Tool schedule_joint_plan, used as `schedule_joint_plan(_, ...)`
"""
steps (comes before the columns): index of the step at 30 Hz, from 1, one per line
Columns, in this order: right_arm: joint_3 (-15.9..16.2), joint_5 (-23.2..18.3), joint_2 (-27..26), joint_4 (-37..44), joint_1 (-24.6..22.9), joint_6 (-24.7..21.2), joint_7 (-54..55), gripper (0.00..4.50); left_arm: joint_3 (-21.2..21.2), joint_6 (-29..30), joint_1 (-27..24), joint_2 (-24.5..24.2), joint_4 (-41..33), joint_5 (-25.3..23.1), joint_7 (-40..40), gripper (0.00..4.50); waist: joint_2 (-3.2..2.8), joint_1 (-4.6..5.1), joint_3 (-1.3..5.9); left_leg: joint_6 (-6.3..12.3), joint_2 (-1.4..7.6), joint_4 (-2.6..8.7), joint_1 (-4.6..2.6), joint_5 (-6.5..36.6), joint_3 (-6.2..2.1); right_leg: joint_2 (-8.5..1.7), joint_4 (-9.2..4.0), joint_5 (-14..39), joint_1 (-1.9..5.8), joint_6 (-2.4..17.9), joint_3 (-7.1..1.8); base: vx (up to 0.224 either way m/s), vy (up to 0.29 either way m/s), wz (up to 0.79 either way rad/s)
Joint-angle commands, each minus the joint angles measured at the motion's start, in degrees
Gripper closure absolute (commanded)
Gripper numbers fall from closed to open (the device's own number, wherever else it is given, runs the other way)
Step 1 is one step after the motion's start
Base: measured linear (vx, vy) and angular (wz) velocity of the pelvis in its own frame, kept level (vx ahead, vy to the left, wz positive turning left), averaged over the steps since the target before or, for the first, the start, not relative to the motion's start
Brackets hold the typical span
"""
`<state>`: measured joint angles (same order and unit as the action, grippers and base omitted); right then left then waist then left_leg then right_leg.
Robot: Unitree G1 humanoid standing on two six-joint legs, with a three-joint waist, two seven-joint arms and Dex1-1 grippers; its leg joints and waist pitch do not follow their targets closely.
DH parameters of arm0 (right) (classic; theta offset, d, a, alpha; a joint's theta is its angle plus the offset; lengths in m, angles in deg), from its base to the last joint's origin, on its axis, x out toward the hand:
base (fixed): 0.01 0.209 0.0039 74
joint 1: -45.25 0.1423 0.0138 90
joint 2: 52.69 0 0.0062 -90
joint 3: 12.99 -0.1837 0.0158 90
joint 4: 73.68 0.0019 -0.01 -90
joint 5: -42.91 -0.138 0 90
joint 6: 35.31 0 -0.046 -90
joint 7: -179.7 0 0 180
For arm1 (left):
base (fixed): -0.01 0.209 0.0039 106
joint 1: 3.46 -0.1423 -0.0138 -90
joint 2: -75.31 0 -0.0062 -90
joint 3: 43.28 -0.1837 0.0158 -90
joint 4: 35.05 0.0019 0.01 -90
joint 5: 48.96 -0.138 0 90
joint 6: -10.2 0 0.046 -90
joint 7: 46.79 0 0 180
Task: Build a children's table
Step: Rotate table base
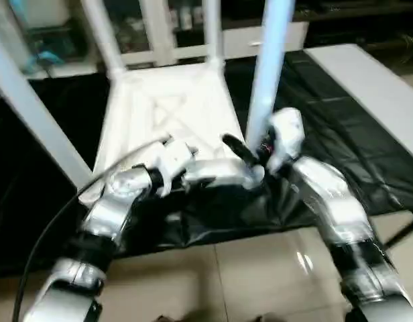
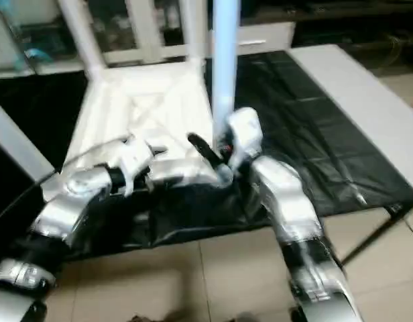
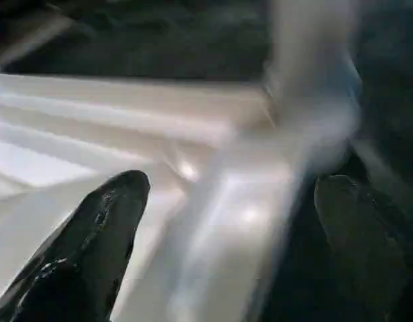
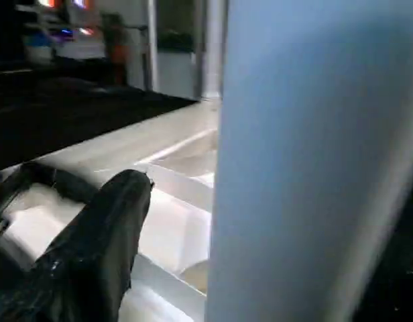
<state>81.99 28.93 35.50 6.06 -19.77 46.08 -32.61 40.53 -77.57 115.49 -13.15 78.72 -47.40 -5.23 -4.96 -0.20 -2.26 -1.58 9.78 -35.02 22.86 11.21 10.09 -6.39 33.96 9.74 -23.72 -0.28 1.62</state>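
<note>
Left eye view shows our right gripper [image 1: 255,149] clasping the near-right leg [image 1: 268,67] at its socket on the upturned tabletop [image 1: 167,107]. Our left gripper [image 3: 226,221], fingers spread, straddles the tabletop's near edge. We should keep the leg vertical and press straight down.

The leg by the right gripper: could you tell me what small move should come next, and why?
Probably press the leg straight down into its near corner socket while the left gripper steadies the tabletop. The leg stands upright at that corner beside the right gripper, but whether it is fully seated cannot be told.
</note>
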Motion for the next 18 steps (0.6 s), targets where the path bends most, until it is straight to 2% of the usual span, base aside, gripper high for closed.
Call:
schedule_joint_plan(1, -1.4, -0.12, 0.93, 6.87, -3.08, -2.24, 1.81, 0.72, 2.84, 2.02, -2.45, 1.68, -4.06, 1.77, -5.55, 0.04, -0.22, -0.17, 3.93, 5.49, 2.43, 4.48, -1.75, 10.7, -0.31, -0.72, -2.79, 1.31, 2.96, 15.65, -0.45, 0.0, 0.0, 0.0)
schedule_joint_plan(2, -2.17, 0.32, 1.2, 8.72, -4.53, -2.84, 2.75, 0.72, 2.78, 2.51, -3.88, 1.98, -5.64, 1.88, -6.04, 0.04, -0.53, -0.23, 3.76, 4.62, 2.55, 4.76, -1.76, 12.09, -0.33, -0.7, -3.06, 3.33, 2.9, 14.7, -0.41, 0.0, 0.0, 0.0)
schedule_joint_plan(4, -2.96, 0.53, 1.52, 10.64, -6.08, -3.26, 3.49, 0.72, 2.72, 4.22, -5.29, 2.43, -6.86, 1.16, -7.44, 0.04, -0.27, -0.01, 3.64, 3.83, 2.5, 4.97, -1.6, 13.82, -0.39, -0.67, -3.29, 5.83, 2.94, 13.58, -0.37, 0.0, 0.0, 0.0)
schedule_joint_plan(5, -3.73, 0.52, 1.77, 12.92, -7.74, -4.07, 4.08, 0.72, 2.62, 4.82, -6.78, 2.89, -8.02, 0.57, -8.88, 0.04, -0.72, 0.04, 3.56, 2.89, 2.4, 5.09, -1.58, 15.13, -0.46, -0.68, -3.47, 8.07, 2.83, 12.53, -0.37, 0.0, 0.0, 0.0)
schedule_joint_plan(6, -4.81, 0.1, 2.16, 16.37, -10.25, -5.49, 5.15, 0.72, 3.66, 4.98, -9.04, 4.25, -9.67, 0.46, -11.93, 0.04, -0.58, 0.16, 3.59, 2.24, 2.44, 5.15, -1.61, 15.65, -0.54, -0.72, -3.71, 8.83, 2.82, 11.74, -0.39, 0.0, 0.0, 0.0)
schedule_joint_plan(7, -5.41, -0.28, 2.43, 18.69, -11.92, -6.44, 5.73, 0.72, 4.49, 4.43, -10.43, 5.2, -10.53, -0.04, -14.53, 0.04, -0.48, 0.21, 3.38, 2.23, 2.6, 5.27, -1.36, 15.22, -0.6, -0.66, -3.87, 8.01, 3.15, 10.99, -0.45, 0.0, 0.0, 0.0)
schedule_joint_plan(8, -6.08, -0.84, 2.64, 21.44, -13.9, -7.36, 6.28, 0.72, 5.51, 4.61, -11.97, 6.18, -11.66, -0.17, -16.88, 0.04, -0.22, 0.38, 3.37, 2.48, 2.41, 5.22, -1.29, 15.6, -0.53, -0.66, -4.07, 9.11, 2.96, 10.58, -0.35, 0.0, 0.0, 0.0)
schedule_joint_plan(9, -6.7, -1.53, 2.82, 24.15, -15.73, -8.29, 6.81, 0.72, 6.18, 4.67, -13.4, 6.84, -13.14, 0.15, -17.99, 0.04, -0.25, 0.22, 3.4, 2.6, 2.48, 5.33, -1.11, 15.54, -0.64, -0.9, -4.2, 10.88, 3.18, 9.7, -0.37, 0.0, 0.0, 0.0)
schedule_joint_plan(10, -7.33, -2.34, 2.82, 26.3, -17.11, -9.12, 7.21, 0.72, 6.59, 4.32, -14.37, 7.28, -14.32, 0.03, -18.99, 0.04, -0.25, 0.22, 3.4, 2.6, 2.48, 5.33, -1.11, 15.54, -0.64, -0.9, -4.2, 10.88, 3.18, 9.7, -0.37, 0.0, 0.0, 0.0)
schedule_joint_plan(11, -8.06, -3.47, 2.88, 29.26, -18.9, -10.47, 7.89, 0.72, 6.95, 4.32, -15.66, 7.84, -16.23, 0.08, -20.3, 0.04, 0.09, 0.37, 3.34, 2.71, 2.53, 5.45, -1.07, 15.92, -0.74, -0.84, -4.57, 13.43, 2.9, 8.58, -0.3, 0.0, 0.0, 0.0)
schedule_joint_plan(13, -9.1, -5.61, 2.82, 33.78, -21.83, -12.25, 8.51, 0.72, 7.71, 5.28, -17.42, 9.15, -19.48, 1.05, -22.07, 0.04, 0.57, 0.33, 3.32, 2.86, 2.74, 5.52, -1.02, 15.06, -0.8, -0.82, -4.68, 13.53, 2.87, 7.85, -0.31, 0.0, 0.0, 0.0)
schedule_joint_plan(14, -9.48, -6.45, 2.73, 35.71, -23.56, -13.06, 8.81, 0.72, 8.07, 5.68, -18.29, 9.99, -21.08, 1.63, -22.91, 0.04, 0.3, 0.23, 3.28, 3.0, 2.69, 5.49, -0.98, 14.49, -0.78, -0.85, -4.66, 13.55, 2.75, 7.59, -0.35, 0.0, 0.0, 0.0)
schedule_joint_plan(16, -9.93, -7.11, 2.58, 38.28, -25.99, -14.55, 9.46, 0.72, 8.38, 6.72, -19.6, 11.31, -23.38, 2.42, -24.49, 0.04, 0.41, 0.22, 3.14, 2.95, 2.7, 5.51, -0.9, 14.45, -0.79, -0.86, -4.79, 13.81, 2.69, 7.42, -0.32, 0.0, 0.0, 0.0)
schedule_joint_plan(18, -10.64, -5.29, 1.53, 38.74, -28.77, -14.21, 11.4, 0.72, 8.21, 6.51, -20.52, 12.13, -24.53, 2.85, -25.2, 0.04, 0.43, 0.24, 3.06, 2.39, 2.45, 5.47, -0.87, 15.19, -0.72, -0.79, -4.99, 15.73, 2.34, 6.65, -0.34, 0.0, 0.0, 0.0)
